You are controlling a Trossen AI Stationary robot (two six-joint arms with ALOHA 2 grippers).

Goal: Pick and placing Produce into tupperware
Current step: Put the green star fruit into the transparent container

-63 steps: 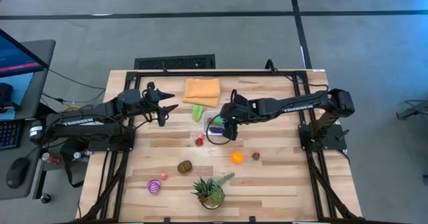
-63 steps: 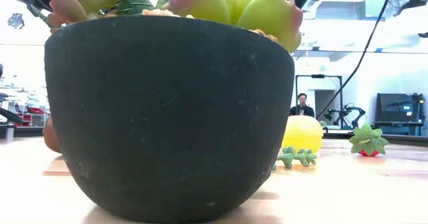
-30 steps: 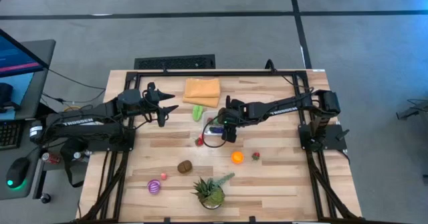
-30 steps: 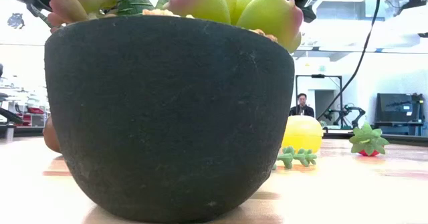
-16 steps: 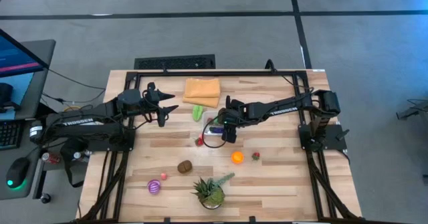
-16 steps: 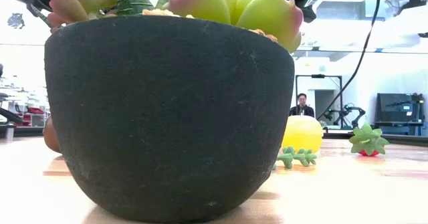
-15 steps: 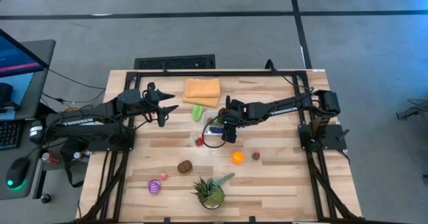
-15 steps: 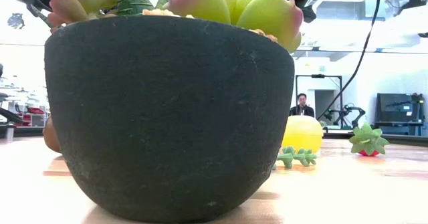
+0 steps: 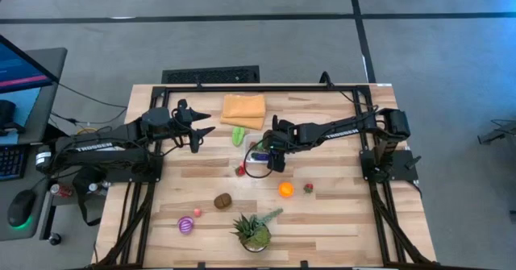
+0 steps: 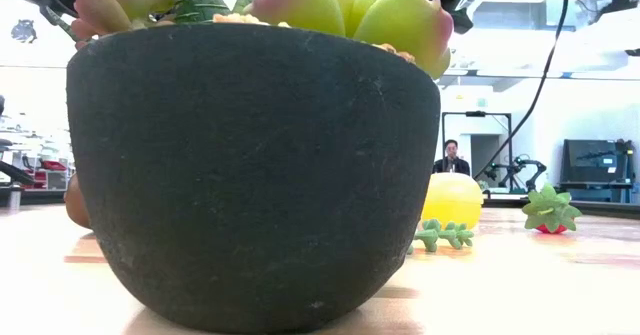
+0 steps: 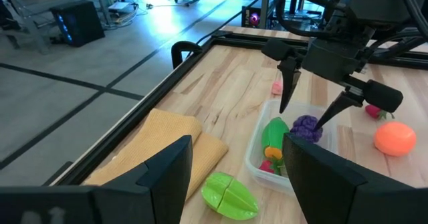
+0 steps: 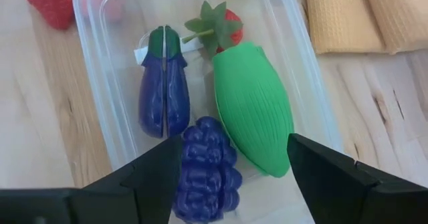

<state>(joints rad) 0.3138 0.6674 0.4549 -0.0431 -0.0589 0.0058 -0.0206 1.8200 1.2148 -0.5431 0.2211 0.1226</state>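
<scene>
Clear tupperware [image 12: 100, 63] mid-table, holding purple eggplant [image 12: 164, 83], grapes [image 12: 206, 164], green pod [image 12: 254, 110], strawberry [image 12: 224, 25]

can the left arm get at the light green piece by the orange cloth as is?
Probably yes. The light green piece lies on bare wood beside the orange cloth, just ahead of the left tool, whose fingers stand open and empty. The right tool is busy over the tupperware, off to the side.

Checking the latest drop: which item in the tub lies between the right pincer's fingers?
The purple grape bunch, sitting between the right pincer's open fingers; the eggplant and green pod lie farther off.
</scene>
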